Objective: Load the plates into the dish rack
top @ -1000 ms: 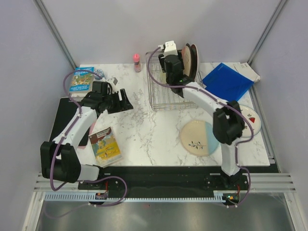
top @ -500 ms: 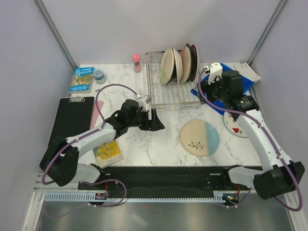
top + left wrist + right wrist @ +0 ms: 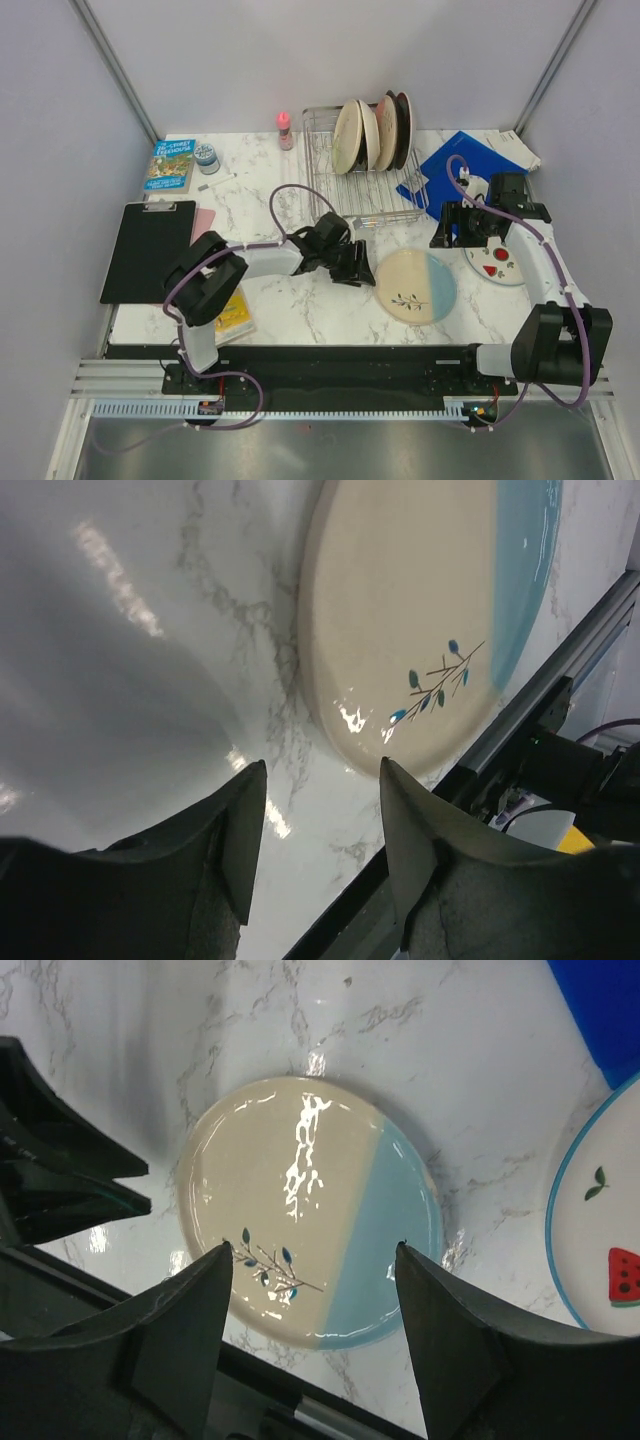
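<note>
Tabletop (image 3: 270, 200) is glossy white marble with grey veining. The twig plate (image 3: 415, 286) is a round glazed disc, cream with a light-blue segment, lying flat at the near edge, outside the dish rack (image 3: 365, 205). The watermelon plate (image 3: 497, 262) is white with a blue rim and lies flat to its right, also outside the rack

Left gripper (image 3: 320, 810): matte black fingers apart with nothing between them, low over the marble, tips just short of the twig plate's left rim. No contact visible

Right gripper (image 3: 315, 1300): fingers wide apart, empty, hanging above the table. Its wrist view looks down on the twig plate

Rack is a rectangular silver wire grid. The stacked plates (image 3: 372, 135), four by my count, stand on edge at its far end, from cream at the left to dark at the right. Near slots are bare wire
</note>
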Tool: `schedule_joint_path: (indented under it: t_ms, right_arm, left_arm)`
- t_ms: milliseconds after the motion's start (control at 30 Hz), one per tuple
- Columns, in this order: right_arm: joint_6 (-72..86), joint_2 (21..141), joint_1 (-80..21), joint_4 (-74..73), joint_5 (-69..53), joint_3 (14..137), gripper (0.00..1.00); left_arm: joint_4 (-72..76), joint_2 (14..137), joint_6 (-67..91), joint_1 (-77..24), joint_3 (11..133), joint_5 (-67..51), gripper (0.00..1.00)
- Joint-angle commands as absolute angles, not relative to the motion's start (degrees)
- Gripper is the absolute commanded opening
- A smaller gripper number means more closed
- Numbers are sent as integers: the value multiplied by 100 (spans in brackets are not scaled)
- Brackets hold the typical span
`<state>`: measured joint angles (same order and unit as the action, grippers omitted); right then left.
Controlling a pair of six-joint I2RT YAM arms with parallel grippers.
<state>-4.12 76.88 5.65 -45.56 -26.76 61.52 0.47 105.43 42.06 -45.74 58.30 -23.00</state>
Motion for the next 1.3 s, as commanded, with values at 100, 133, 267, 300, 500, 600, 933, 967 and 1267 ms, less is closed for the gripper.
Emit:
schedule_joint_path:
  t_ms: [100,133,267,300,500,600,933,967,1267]
  right_arm:
    - [-1203,7172,659,-4983,-2857,6091,74]
    - [-1256,7163,668,-5009,-2830,6100,74]
    - [-1467,7102,712,-5080,-2576,6196,74]
    - [-1537,7093,729,-5080,-2540,6222,75]
    - [-1775,7101,870,-5089,-2434,6363,75]
    - [-1898,7128,923,-5106,-2426,6451,76]
    - [-3311,7953,993,-6133,-3985,6574,77]
    - [-3505,8293,1011,-6518,-4234,6626,79]
    - [-4473,10140,923,-7286,-6090,6610,87]
  left_arm:
    - [-1062,11354,4369,-4966,7153,-1934,53]
    - [-1203,11399,4368,-5027,7346,-1768,53]
    - [-1958,11478,4508,-5054,7620,-1135,45]
    - [-2195,11505,4561,-5054,7655,-1012,43]
    - [-2645,11821,4324,-5203,8006,-449,36]
    - [-2865,11918,4263,-5203,7989,-186,36]
    - [-2866,10460,4088,-4369,5899,140,43]
    - [-2787,10363,3939,-4333,5776,149,43]
    - [-1662,10195,3770,-4316,5071,-797,41]
